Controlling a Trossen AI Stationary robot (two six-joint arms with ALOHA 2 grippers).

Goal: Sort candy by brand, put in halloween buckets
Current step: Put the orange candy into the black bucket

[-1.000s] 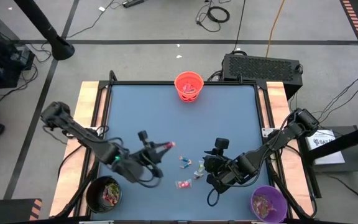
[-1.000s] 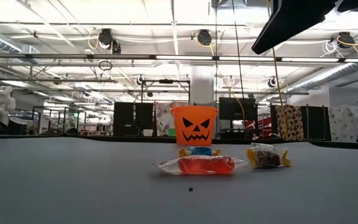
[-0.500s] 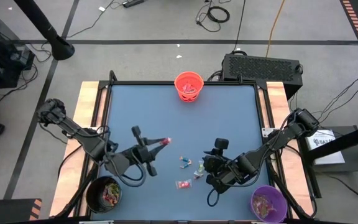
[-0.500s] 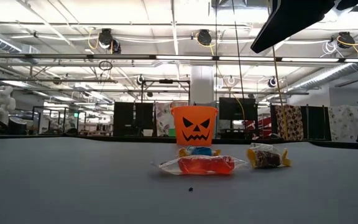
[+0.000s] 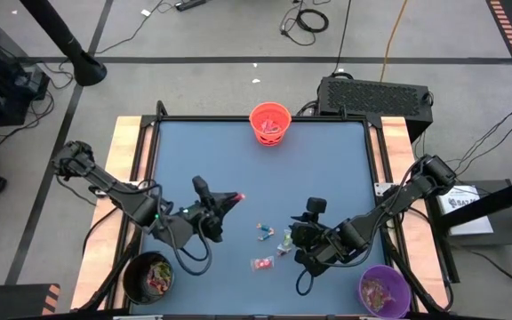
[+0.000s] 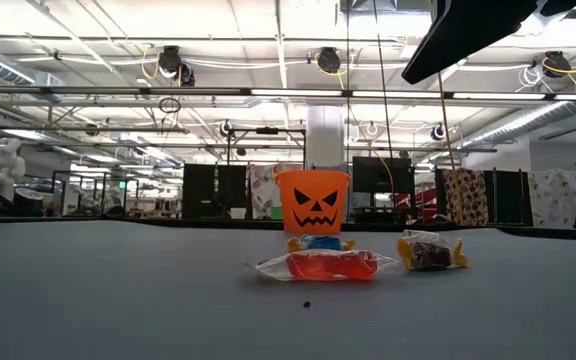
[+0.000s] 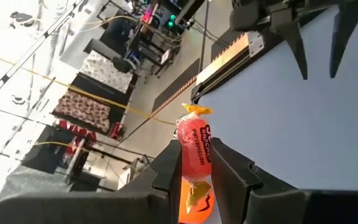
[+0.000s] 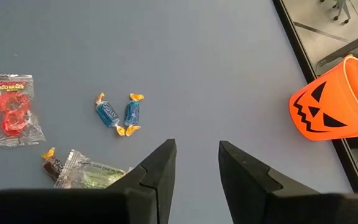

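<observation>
Three small pails stand on the blue tabletop (image 5: 238, 151): the orange bucket (image 5: 269, 124), with a black jack-o'-lantern face, sits upright at the middle of the far edge; the black bucket (image 5: 148, 276) sits at the near left corner and the purple bucket (image 5: 384, 290) at the near right corner, each already holding a heap of wrapped sweets. The left arm reaches in over the left half of the tabletop, and its left tool (image 5: 231, 199) is clamped narrowly on a red candy (image 7: 193, 163), a long slim sweet in a shiny red wrapper with orange twisted ends. Its long axis runs along the fingers, one twisted end sticking out past the tips, and in the high view it points toward the middle of the tabletop. The right arm comes in from the right, and its right tool (image 8: 195, 163) hangs over the near middle with its fingers a narrow gap apart and nothing between them. Loose sweets lie between the two tools, all flat on the tabletop. A clear packet of red gummy rings (image 8: 12, 117) lies nearest the front edge, its long axis across the low view. A clear green-tinted packet (image 8: 95, 171) lies just beside a brown sweet (image 8: 53, 163). Two small blue sweets (image 8: 118, 114) with orange twisted ends lie side by side, nearly touching, tilted toward each other like a V
</observation>
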